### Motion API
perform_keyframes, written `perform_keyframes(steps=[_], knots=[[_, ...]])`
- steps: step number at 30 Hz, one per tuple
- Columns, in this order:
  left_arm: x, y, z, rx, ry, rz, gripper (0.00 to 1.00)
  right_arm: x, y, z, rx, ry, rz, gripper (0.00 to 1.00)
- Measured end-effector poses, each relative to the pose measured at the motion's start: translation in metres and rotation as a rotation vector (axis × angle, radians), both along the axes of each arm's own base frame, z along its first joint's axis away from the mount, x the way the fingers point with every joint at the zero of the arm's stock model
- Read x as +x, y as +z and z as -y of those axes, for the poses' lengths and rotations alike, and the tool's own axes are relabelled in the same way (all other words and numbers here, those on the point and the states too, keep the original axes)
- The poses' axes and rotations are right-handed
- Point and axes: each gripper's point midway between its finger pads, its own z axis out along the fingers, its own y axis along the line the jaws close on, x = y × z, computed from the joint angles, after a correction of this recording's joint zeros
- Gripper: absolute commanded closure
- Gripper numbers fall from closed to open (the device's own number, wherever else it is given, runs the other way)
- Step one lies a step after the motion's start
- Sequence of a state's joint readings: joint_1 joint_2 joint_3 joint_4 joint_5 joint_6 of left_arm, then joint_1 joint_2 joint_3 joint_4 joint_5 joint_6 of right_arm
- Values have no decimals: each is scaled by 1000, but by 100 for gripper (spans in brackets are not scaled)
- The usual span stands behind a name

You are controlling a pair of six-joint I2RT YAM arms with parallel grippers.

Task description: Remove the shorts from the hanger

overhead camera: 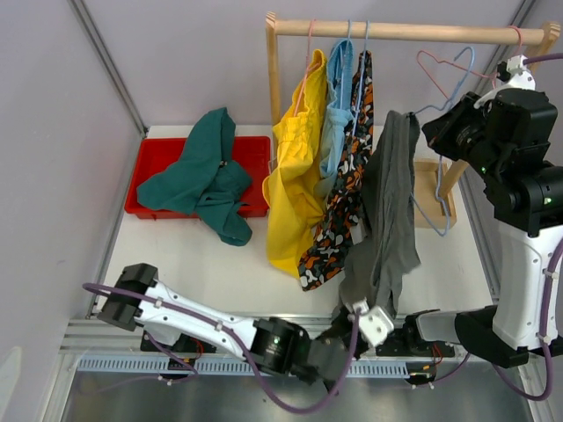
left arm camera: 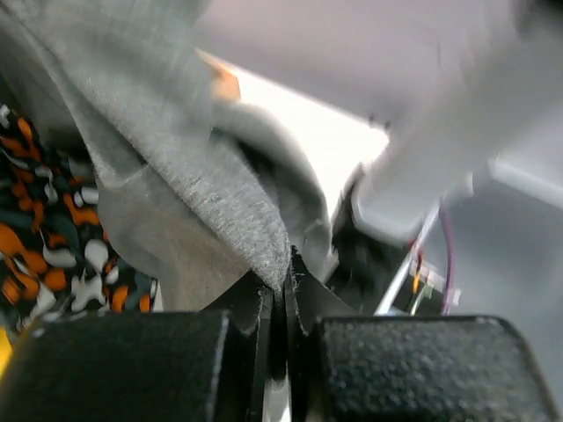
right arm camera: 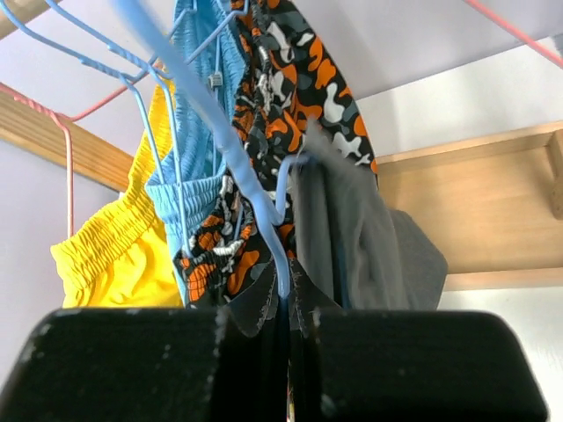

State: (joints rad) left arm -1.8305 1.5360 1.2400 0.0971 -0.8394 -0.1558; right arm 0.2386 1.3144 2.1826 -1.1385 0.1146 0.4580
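Note:
The grey shorts (overhead camera: 391, 193) hang off a blue hanger (right arm camera: 220, 132), away from the rail and to the right of the other pairs. My right gripper (overhead camera: 437, 123) is up by their waistband, and in the right wrist view its jaws (right arm camera: 283, 294) are shut on the hanger's blue wire, with the grey shorts (right arm camera: 343, 220) just right of it. My left gripper (overhead camera: 350, 304) is low at the near table edge, shut (left arm camera: 283, 283) on the bottom hem of the grey shorts (left arm camera: 176, 158). The cloth stretches between the two grippers.
Yellow shorts (overhead camera: 295, 185), light blue shorts (overhead camera: 337, 114) and camouflage shorts (overhead camera: 339, 211) hang on the wooden rail (overhead camera: 396, 31). An empty pink hanger hangs at its right end. Dark teal shorts (overhead camera: 207, 176) lie over a red bin (overhead camera: 158, 158) at the back left.

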Motion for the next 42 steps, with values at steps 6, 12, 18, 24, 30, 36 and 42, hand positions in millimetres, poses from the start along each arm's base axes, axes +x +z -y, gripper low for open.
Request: perform_keyframes(steps=[6,12,18,24,30,36,42], knots=[[-42,-33,-13,154,-15,92,100,-6,-17,4,-17,11,-84,100],[-43,-23,-19,156,22,101,100,-9,-37,0,-3,33,-152,100],[16,-15,1,178,98,85,100,-41,-27,11,29,7,-73,100],[124,9,37,147,183,-19,100,-92,29,22,46,6,102,100],[162,-41,54,259,218,-84,100,-112,86,20,73,43,262,100],[179,-75,43,387,241,-128,100,-114,11,4,107,104,35,100],[205,-16,29,326,289,-90,100,-119,-39,15,83,44,-57,100]])
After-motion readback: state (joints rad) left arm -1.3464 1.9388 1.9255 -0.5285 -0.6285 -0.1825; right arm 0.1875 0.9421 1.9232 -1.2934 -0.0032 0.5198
